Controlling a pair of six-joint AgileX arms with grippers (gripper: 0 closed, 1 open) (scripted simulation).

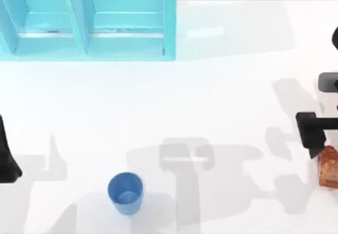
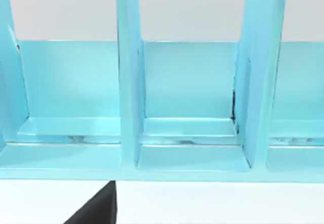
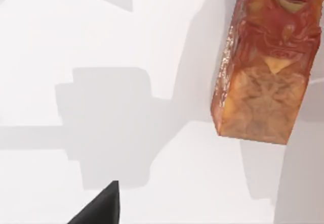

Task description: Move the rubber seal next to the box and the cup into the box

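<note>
Right tool hovers just beside the rubber seal at the tabletop's right edge, its grip impossible to tell. The cup stands near the front, well apart from the box; neither move is done.

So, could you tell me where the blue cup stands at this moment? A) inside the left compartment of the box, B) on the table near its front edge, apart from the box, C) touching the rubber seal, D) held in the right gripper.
B: the top view shows the cup standing on the bare table, well clear of the box and far from the rubber seal.
</note>
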